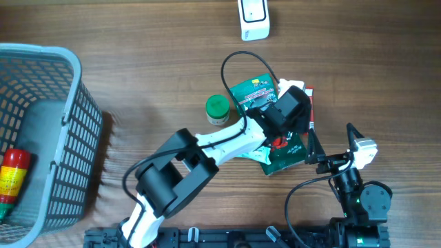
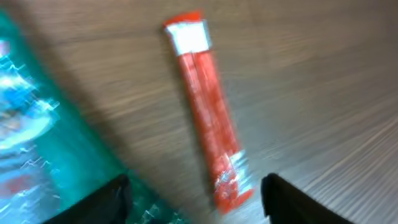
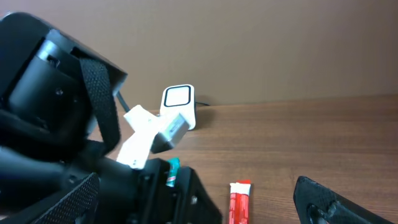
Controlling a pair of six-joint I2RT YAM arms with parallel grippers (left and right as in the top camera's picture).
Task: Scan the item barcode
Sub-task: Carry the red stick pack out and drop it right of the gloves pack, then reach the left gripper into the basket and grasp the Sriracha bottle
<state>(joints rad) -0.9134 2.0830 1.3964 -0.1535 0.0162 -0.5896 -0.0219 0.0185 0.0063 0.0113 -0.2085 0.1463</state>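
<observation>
- Item to scan, as I read it: the red stick pack (image 2: 208,112). It lies flat on the table (image 1: 138,41), just beside the right edge of the green packets (image 1: 253,89).
- Left gripper (image 2: 198,186): fingers apart and clamped on nothing. The stick's near end sits below them, with table showing on both sides of it.
- Stick's long axis runs away from the left wrist camera, roughly square to the finger line, so the fingers line up across its narrow width. Closing lower down should pinch it across the short side. The view is blurred, but the fingers are still above it.
- Right gripper (image 3: 199,196): spread wide and empty, near the stick but off to the side, well above the table.
- The left arm is nearer, right over the stick.
- Scanner (image 1: 253,17) is at the far edge of the table, well apart from the stick and roughly along its axis.
</observation>
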